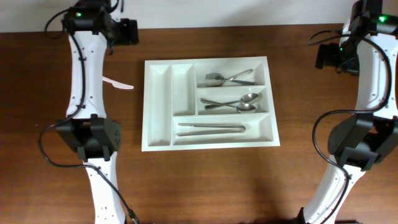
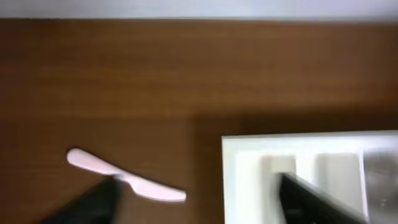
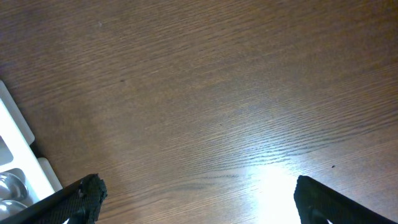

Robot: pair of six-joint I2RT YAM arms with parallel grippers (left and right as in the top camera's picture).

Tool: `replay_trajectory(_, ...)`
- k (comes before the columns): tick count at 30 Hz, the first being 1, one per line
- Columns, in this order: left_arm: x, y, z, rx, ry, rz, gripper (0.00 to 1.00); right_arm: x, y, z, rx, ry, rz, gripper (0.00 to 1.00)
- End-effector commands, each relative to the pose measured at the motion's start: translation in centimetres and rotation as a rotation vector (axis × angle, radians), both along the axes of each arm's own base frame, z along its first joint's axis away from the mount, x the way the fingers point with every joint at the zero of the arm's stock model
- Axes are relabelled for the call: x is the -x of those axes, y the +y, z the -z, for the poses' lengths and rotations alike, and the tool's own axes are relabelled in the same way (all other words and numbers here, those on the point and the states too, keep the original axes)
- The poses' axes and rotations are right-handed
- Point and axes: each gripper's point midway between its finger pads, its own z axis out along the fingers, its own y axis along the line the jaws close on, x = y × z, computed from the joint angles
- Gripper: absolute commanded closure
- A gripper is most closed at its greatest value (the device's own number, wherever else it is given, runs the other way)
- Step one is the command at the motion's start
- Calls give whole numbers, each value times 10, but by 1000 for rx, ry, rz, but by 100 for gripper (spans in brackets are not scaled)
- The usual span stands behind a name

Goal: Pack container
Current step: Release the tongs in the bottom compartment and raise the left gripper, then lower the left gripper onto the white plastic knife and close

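The container (image 1: pixel 158 102) is a large white cutlery tray in the middle of the table. Its two narrow upright compartments are empty. Its three wide compartments hold metal forks (image 1: pixel 230 78), spoons (image 1: pixel 233 102) and a long metal utensil (image 1: pixel 211 128). A pale pink plastic knife (image 1: pixel 118 83) lies on the table left of the tray. My left gripper (image 1: pixel 129 31) hovers at the far left, open and empty. Its wrist view shows the knife (image 2: pixel 124 177) and the tray's corner (image 2: pixel 249 180) between its fingers (image 2: pixel 198 183). My right gripper (image 1: pixel 324 57) is open and empty over bare table (image 3: pixel 198 185).
The brown wooden table (image 1: pixel 205 180) carries everything. The tray's corner (image 3: pixel 15 130) and spoon bowls (image 3: pixel 9 186) show at the left edge of the right wrist view. Both arm bases stand at the table's front left and front right.
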Motion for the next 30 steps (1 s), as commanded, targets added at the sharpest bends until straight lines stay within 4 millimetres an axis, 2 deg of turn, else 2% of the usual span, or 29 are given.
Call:
replay_trajectory(1, -13, -10, 28, 150, 30, -48, 1, 0, 3, -15, 8, -32, -8, 1)
replay_trajectory(3, -5, -11, 43, 153, 91, -50, 1, 0, 3, -15, 8, -33, -8, 1)
replay_trajectory(6, -8, -5, 54, 122, 99, -69, 4, 0, 3, -15, 8, -33, -8, 1)
replay_trajectory(7, -9, 10, 63, 77, 110, -158, 1, 0, 3, -15, 7, -33, -8, 1)
replay_trajectory(8, -4, 30, 75, 43, 137, -336, 0, 0, 3, -15, 8, -33, -8, 1)
replay_trajectory(10, 8, 50, 90, 21, 174, -551, 1, 0, 3, -15, 8, -33, -8, 1)
replay_trajectory(12, 21, 60, 116, 40, 235, -736, 1, 0, 3, -15, 8, -33, -8, 1)
replay_trajectory(15, 32, 65, 144, 57, 297, -863, 1, 0, 3, -15, 7, -33, -8, 1)
replay_trajectory(22, 47, 76, 177, 116, 353, -1122, 1, 0, 3, -15, 8, -33, -8, 1)
replay_trajectory(25, 48, 80, 182, 140, 364, -1145, 1, 0, 3, -15, 7, -33, -8, 1)
replay_trajectory(30, 52, 100, 189, 163, 368, -1225, 0, 0, 3, -15, 8, -33, -8, 1)
